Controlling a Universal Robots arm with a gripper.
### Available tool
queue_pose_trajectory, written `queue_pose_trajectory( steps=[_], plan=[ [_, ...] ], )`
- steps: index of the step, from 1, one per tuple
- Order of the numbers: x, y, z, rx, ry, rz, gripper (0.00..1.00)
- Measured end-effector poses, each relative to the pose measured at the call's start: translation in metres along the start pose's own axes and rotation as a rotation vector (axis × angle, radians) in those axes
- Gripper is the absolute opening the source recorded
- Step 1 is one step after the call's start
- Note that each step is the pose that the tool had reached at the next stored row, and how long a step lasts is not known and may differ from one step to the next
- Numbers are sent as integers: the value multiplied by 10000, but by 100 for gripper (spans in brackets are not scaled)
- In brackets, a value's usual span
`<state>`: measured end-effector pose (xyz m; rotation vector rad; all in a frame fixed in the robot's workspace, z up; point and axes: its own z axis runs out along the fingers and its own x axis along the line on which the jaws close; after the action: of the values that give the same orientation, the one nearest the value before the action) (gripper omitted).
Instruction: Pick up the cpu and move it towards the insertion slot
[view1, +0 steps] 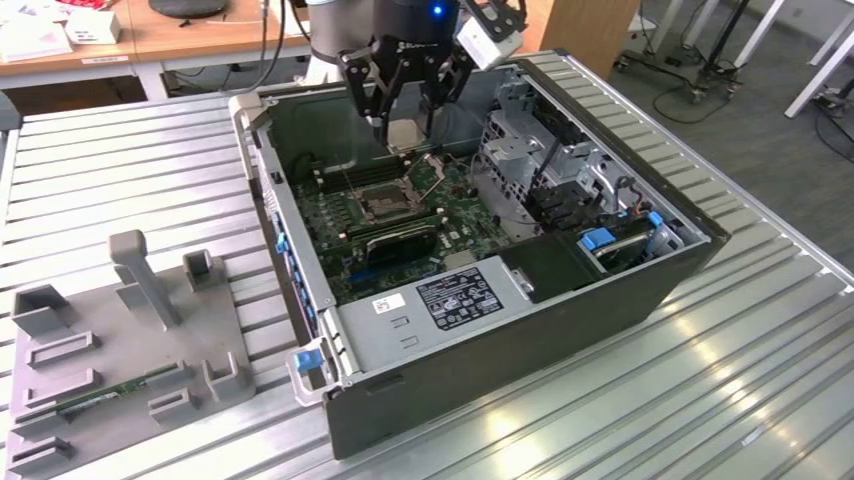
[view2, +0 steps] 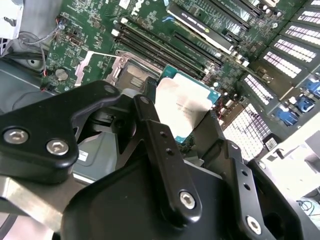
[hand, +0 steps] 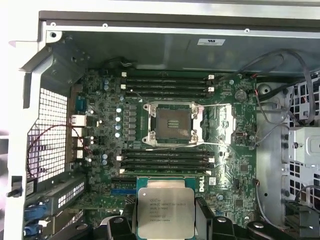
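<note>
While hand (view1: 404, 122) grips cpu (hand: 166, 212), insertion slot (hand: 173, 123) lies open.

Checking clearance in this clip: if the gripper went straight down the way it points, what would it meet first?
Probably the motherboard beside the insertion slot; the gripper holds the cpu above it. Depth unclear.

in the second wrist view the gripper (view2: 192, 131) is covering the near edge of the cpu (view2: 184, 102) with its black fingers (view2: 160, 145), and its linkage is hiding part of the insertion slot (view2: 131, 76), so the points of contact on the chip are staying out of sight. in the first wrist view the picture's edge is cutting off the cpu (hand: 166, 212) and the finger tips beside it, and its printed lines are running too small to make out. in the exterior view the gripper (view1: 404, 125) is masking only the side edges of the chip (view1: 406, 134), and the computer case (view1: 667, 270) wall is hiding the near rim of the motherboard (view1: 387, 215).
</note>
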<state>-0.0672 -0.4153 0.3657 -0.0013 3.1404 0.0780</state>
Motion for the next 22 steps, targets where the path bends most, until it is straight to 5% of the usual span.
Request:
queue_pose_trajectory(
  steps=[22],
  plan=[
    [-56, 79, 39, 2, 1, 1, 55]
  ],
)
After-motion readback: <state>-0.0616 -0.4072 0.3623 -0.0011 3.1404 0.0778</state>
